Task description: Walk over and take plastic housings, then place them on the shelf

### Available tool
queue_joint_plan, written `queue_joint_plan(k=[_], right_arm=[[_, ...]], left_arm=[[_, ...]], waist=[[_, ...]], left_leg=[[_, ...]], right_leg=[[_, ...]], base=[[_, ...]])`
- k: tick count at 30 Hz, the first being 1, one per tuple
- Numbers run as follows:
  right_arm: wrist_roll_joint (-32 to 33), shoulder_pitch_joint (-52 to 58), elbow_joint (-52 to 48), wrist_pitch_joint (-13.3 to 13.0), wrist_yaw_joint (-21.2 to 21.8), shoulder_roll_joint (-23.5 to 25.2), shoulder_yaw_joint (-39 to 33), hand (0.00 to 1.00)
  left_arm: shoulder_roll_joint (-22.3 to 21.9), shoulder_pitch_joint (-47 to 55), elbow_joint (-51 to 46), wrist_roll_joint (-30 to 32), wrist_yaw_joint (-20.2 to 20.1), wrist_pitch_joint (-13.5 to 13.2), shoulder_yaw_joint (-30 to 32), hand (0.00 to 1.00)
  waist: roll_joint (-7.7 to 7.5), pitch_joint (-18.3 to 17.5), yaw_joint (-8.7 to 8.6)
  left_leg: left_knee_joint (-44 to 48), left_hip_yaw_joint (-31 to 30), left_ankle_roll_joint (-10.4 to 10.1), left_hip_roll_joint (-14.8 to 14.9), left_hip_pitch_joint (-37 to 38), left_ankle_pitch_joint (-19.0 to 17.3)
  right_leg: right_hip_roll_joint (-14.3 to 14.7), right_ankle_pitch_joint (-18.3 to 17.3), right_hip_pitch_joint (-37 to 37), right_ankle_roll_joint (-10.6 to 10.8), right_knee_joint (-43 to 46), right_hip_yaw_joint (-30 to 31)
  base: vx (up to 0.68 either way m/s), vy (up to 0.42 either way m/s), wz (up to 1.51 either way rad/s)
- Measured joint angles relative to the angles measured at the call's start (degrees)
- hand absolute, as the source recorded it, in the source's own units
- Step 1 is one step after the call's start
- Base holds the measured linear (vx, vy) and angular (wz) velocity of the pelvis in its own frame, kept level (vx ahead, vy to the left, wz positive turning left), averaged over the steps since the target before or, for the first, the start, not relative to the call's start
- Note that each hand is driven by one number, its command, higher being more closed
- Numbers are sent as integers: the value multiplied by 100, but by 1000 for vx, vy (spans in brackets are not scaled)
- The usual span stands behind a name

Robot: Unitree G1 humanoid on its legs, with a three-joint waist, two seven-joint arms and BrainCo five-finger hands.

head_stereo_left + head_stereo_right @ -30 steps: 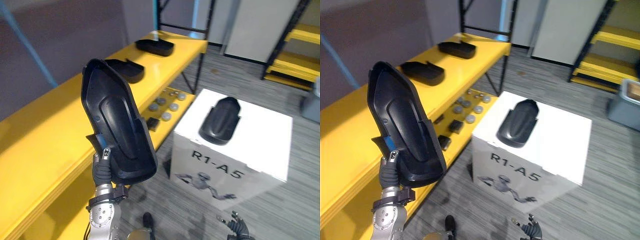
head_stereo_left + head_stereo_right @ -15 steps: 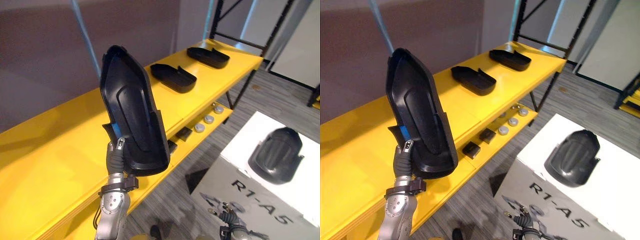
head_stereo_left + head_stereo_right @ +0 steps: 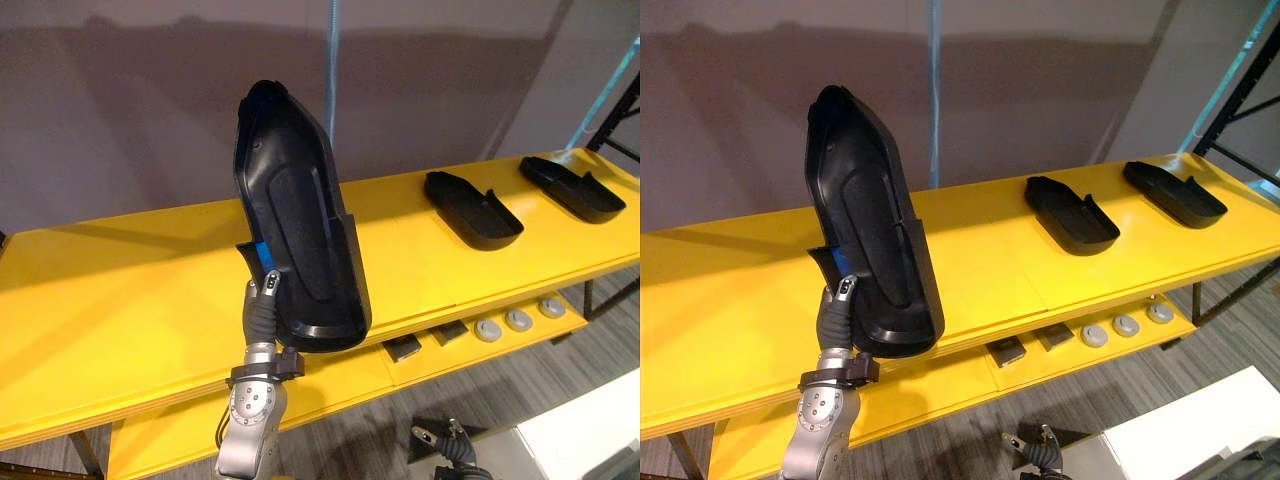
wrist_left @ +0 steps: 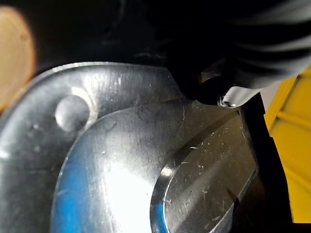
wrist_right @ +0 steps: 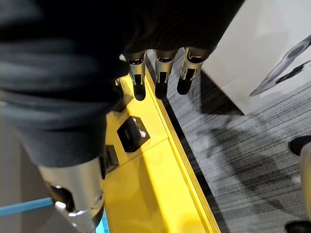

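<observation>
A long black plastic housing [image 3: 300,230] stands upright in front of me, its hollow inner side facing me. My left hand [image 3: 262,308] is shut on its lower end, fingers curled round the edge; up close its glossy inner surface [image 4: 146,160] shows. It hangs above the front of the yellow shelf top [image 3: 120,290]. Two more black housings [image 3: 472,208] [image 3: 570,187] lie flat on the shelf to the right. My right hand [image 3: 448,445] hangs low at the bottom, fingers [image 5: 160,73] straight and holding nothing.
The lower yellow shelf [image 3: 940,385] carries small black blocks [image 3: 403,348] and round grey discs [image 3: 517,321]. A white box corner [image 3: 590,440] shows at lower right on the grey striped floor. A dark wall stands behind the shelf.
The camera has swung left to face the shelf squarely, so the white box with its housing has slid off to the lower right. The left hand keeps the housing upright.
</observation>
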Motion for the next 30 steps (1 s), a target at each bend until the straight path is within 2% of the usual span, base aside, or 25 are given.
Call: queue_joint_plan(k=[5, 9, 13, 16, 20, 24, 30], right_arm=[[2, 91, 2, 1, 9, 55, 0, 0], [1, 207, 35, 39, 46, 65, 0, 0], [-1, 238, 123, 98, 50, 56, -6, 0], [0, 204, 214, 99, 50, 55, -9, 0], [-1, 182, 258, 101, 52, 52, -8, 0], [-1, 69, 368, 101, 53, 48, -5, 0], [0, -126, 466, 99, 59, 37, 5, 0]], left_arm=[[82, -204, 288, 331, 95, 173, 47, 100], [235, -942, 1151, 382, 277, 368, 367, 100], [407, -1510, 1654, 375, 454, 452, 486, 100], [397, -1965, 2051, 426, 632, 597, 548, 100], [364, -2384, 2405, 447, 793, 657, 709, 100], [464, -2956, 3413, 469, 864, 809, 992, 100], [565, -3227, 4249, 697, 877, 1052, 1216, 100]], waist=[[-85, -121, 1], [-116, -216, -60], [-167, -355, -304], [-158, -366, -403], [-145, -370, -546], [-79, -323, -700], [44, -108, -755]], left_leg=[[-321, -81, 65, -110, 104, 83], [-606, 286, 87, -23, 257, 134], [-1084, 296, 19, -22, 311, 484], [-1406, 344, 34, 15, 468, 704], [-1596, 433, -17, 61, 480, 819], [-1954, 539, 4, 112, 548, 1056], [-2103, 599, -12, 167, 484, 1216]], right_leg=[[-90, 59, 72, -48, -123, -30], [-121, 86, 61, -38, -135, 17], [-82, 104, -78, -53, -231, 83], [-27, 108, -117, -60, -233, 140], [50, 124, -261, -88, -244, 284], [127, 223, -354, -158, -353, 323], [201, 408, -460, -151, -494, 395]], base=[[-25, 25, 13], [-62, -30, -6], [12, -56, -3], [39, -59, -9], [19, -37, -15], [-23, -16, -12], [-80, 6, -7]])
